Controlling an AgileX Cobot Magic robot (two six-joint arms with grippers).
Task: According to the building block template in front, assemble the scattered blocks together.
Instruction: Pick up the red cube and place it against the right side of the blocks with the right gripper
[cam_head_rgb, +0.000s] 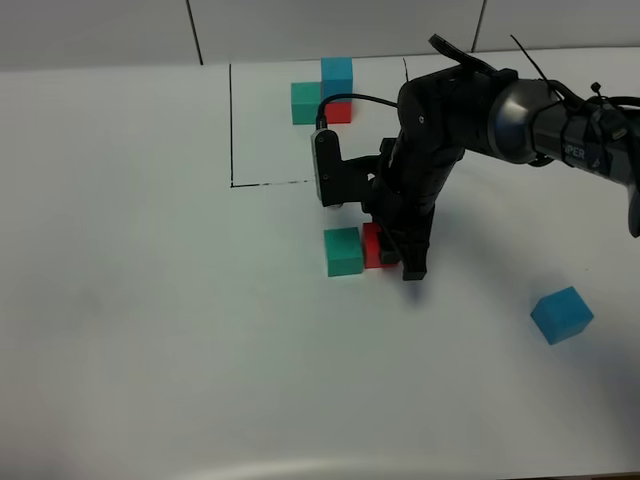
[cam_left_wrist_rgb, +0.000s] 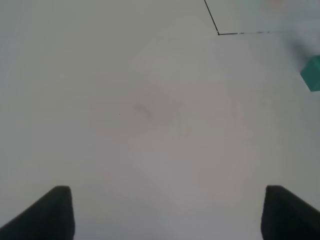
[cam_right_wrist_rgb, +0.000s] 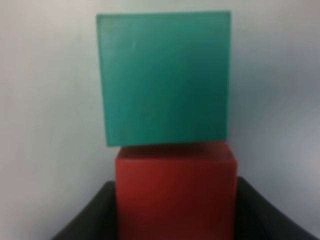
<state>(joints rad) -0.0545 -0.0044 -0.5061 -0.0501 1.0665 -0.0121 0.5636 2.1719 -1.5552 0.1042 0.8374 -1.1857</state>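
Clamping the right gripper (cam_right_wrist_rgb: 175, 220) shut on the red block (cam_right_wrist_rgb: 175, 195), one dark finger (cam_right_wrist_rgb: 82, 222) pressing against each side, jaws standing only as wide as the block. Setting that block just below the centre of the high view, on the table (cam_head_rgb: 150, 300), touching the green block (cam_head_rgb: 343, 251) on its left. Spreading the left gripper (cam_left_wrist_rgb: 166, 192) wide over the table, gripping nothing and touching nothing. Showing in the high view alone the template (cam_head_rgb: 322, 95) at the upper centre, green joined to red with blue on top, sitting inside thin black lines (cam_head_rgb: 231, 120). Showing there too the blue block (cam_head_rgb: 561, 314), lying at the lower right, well apart from the other two. Giving in the right wrist view alone the close look at red meeting green, with no gap to be seen between them. Catching in the left wrist view a corner of the lines at the upper right and a sliver of the green block, cut off by the right edge. Appearing only in its own wrist view, the left gripper. Hiding most of the red block behind the right arm in the high view, leaving just a narrow strip. Blurring the right wrist view and cutting off the fingers and the block's near part at the bottom edge.
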